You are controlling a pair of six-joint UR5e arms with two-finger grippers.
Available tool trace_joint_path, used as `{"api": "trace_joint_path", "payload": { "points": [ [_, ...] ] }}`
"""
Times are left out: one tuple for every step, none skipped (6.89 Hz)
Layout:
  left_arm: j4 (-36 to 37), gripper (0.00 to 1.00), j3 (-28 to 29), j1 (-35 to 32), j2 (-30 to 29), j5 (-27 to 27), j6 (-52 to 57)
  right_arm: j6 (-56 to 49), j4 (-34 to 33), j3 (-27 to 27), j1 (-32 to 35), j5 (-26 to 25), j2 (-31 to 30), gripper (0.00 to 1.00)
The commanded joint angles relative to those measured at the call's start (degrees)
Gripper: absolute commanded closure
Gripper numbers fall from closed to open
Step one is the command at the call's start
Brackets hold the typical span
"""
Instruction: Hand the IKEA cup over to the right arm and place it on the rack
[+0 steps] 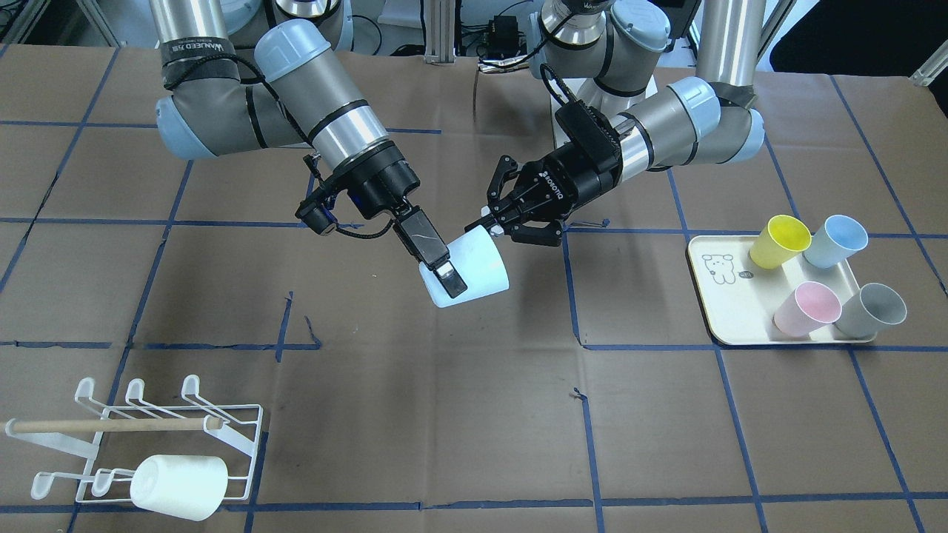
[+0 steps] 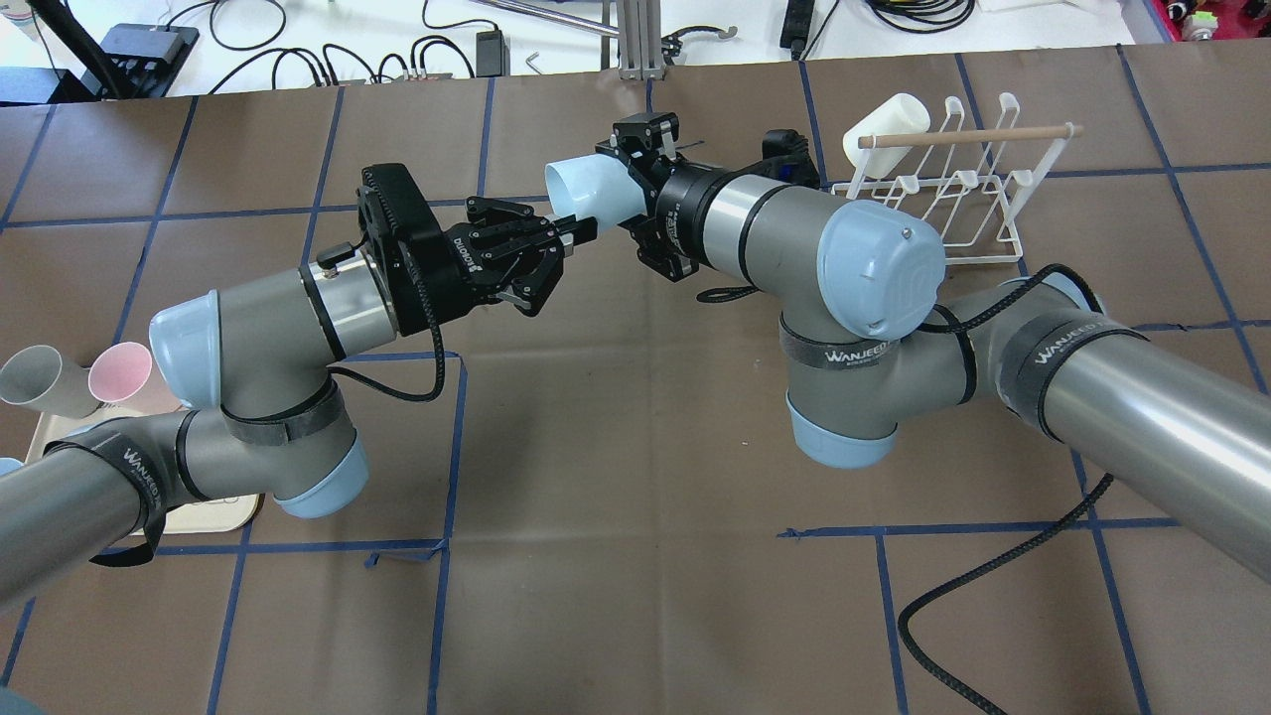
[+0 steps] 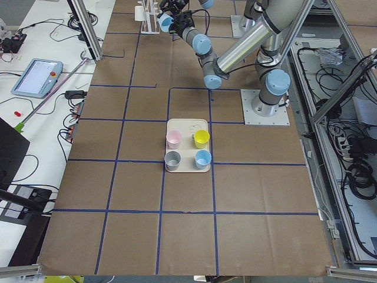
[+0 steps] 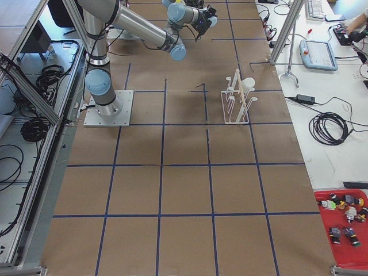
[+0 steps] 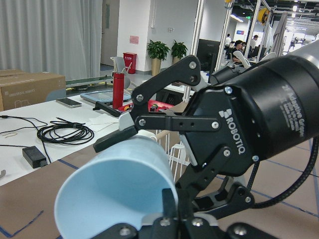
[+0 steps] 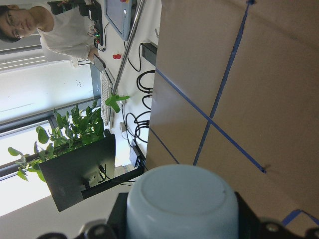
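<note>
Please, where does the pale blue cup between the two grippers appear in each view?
Front-facing: cup at centre.
Overhead: cup at top centre.
Exterior left: cup tiny, near top edge.
Exterior right: cup tiny, near top edge.
Left wrist: cup lower left, mouth visible.
Right wrist: cup bottom centre, base visible.
Shared landmark: right gripper around its body.

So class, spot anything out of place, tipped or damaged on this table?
Nothing stands out. The pale blue cup hangs between the left gripper and right gripper, a white cup rests on the rack, four cups stand upright on the tray.
</note>
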Motion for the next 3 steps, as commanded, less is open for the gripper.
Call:
{"api": "trace_joint_path", "payload": {
  "points": [
    [0.00, 0.51, 0.17, 0.00, 0.08, 0.01, -0.06, -0.24, 0.01, 0.12, 0.01, -0.06, 0.00, 0.51],
    [0.00, 0.28, 0.17, 0.00, 0.09, 0.01, -1.37, -0.16, 0.01, 0.04, 0.01, -0.06, 0.00, 0.51],
    [0.00, 0.03, 0.17, 0.00, 0.00, -0.08, -3.38, -0.16, 0.01, 0.04, 0.01, -0.14, 0.00, 0.54]
  ]
}}
